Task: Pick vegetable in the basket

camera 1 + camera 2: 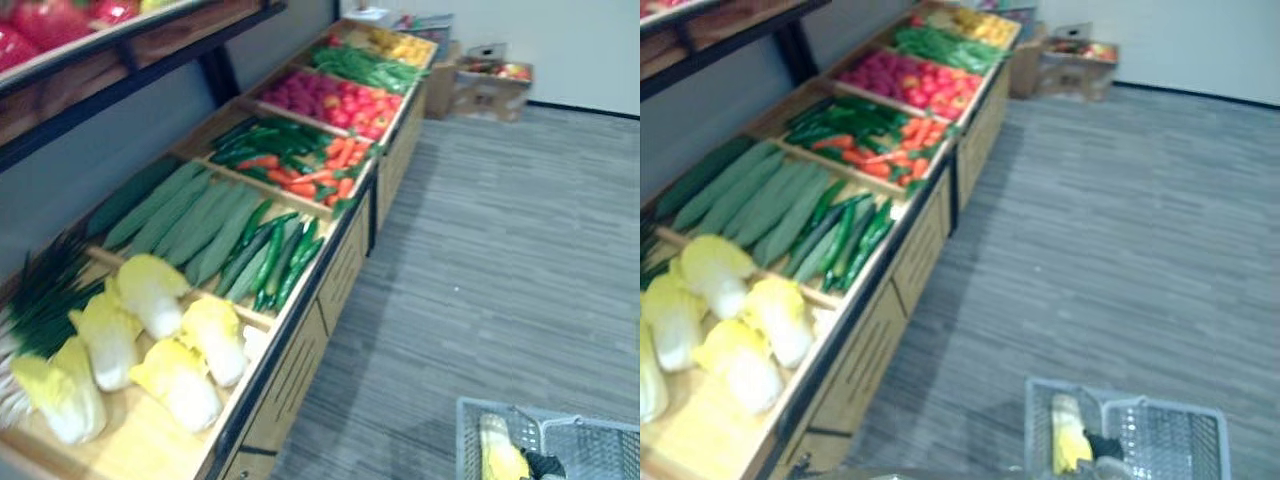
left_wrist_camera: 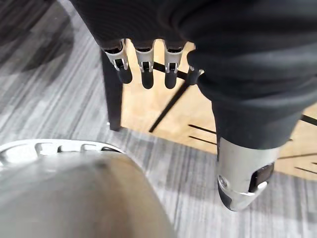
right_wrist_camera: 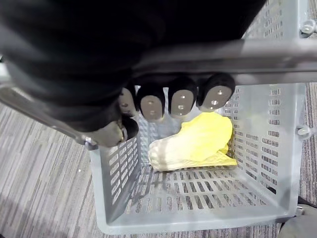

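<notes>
You see a grey striped floor (image 1: 500, 250) with a long wooden stand (image 1: 345, 265) along its left side. Its compartments hold, from near to far, pale cabbages (image 1: 150, 295), green cucumbers (image 1: 275, 255) and orange carrots (image 1: 330, 165). At lower right is a grey slotted basket (image 3: 119, 168), with one yellow-white cabbage (image 3: 198, 144) lying on its bottom. Your right hand (image 3: 151, 104) is curled round the basket's handle (image 3: 237, 57). Your left hand (image 2: 143, 62) hangs beside the stand's front, fingers straight, holding nothing.
</notes>
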